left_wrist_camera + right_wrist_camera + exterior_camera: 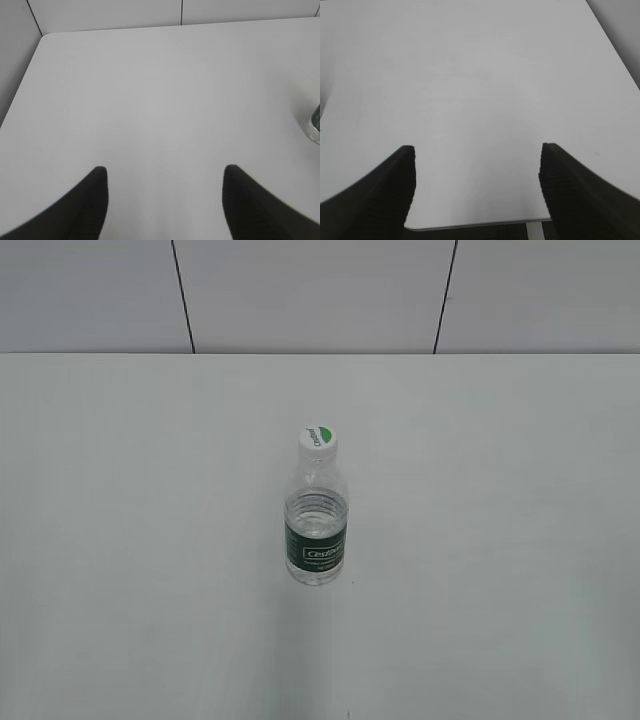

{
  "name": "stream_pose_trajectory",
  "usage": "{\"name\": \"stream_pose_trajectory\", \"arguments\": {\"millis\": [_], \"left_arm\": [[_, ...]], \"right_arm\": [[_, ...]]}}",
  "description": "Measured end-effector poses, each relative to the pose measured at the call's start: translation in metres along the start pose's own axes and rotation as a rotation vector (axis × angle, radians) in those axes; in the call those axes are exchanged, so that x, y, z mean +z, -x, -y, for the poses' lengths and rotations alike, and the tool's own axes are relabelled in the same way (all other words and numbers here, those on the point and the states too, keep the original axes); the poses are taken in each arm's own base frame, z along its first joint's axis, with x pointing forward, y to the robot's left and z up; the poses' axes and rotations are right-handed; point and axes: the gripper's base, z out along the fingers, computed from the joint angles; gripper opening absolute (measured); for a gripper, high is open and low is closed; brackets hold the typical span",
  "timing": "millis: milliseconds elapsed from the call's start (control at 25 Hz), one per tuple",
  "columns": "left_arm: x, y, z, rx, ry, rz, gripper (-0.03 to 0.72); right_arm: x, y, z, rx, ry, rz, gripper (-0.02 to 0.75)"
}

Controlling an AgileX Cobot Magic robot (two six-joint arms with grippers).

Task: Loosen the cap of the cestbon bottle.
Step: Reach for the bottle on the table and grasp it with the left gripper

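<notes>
Exterior view: small clear plastic cestbon bottle with dark green label band [316, 535] upright mid-counter, well clear of every edge; round white screw cap with green crescent [317, 438] seated on neck. No arm visible.

Left wrist view: left gripper [165, 172] spread wide over bare white counter [150, 90], holding nothing; bottle base just showing at right edge.

Right wrist view: right gripper [476, 150] spread, empty, above counter's near edge; bottle absent.

Advice: one gripper clamps body at label, other pinches ribbed cap rim squarely, twists gently, avoids tipping.
</notes>
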Motion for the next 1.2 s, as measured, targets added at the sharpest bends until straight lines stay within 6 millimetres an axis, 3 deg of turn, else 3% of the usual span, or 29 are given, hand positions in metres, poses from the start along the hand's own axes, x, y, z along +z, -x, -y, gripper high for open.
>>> {"name": "stream_pose_trajectory", "arguments": {"millis": [320, 640, 960, 1200], "left_arm": [[-0.003, 0.006, -0.001, 0.007, 0.015, 0.052, 0.436], [-0.003, 0.031, -0.004, 0.017, 0.044, 0.361, 0.436], [0.045, 0.024, -0.005, 0.015, 0.048, 0.381, 0.436], [0.072, 0.039, -0.007, 0.014, 0.049, 0.383, 0.436]], "right_arm": [[0.000, 0.000, 0.000, 0.000, 0.000, 0.000, 0.591], [0.000, 0.000, 0.000, 0.000, 0.000, 0.000, 0.591], [0.000, 0.000, 0.000, 0.000, 0.000, 0.000, 0.591], [0.000, 0.000, 0.000, 0.000, 0.000, 0.000, 0.591]]}}
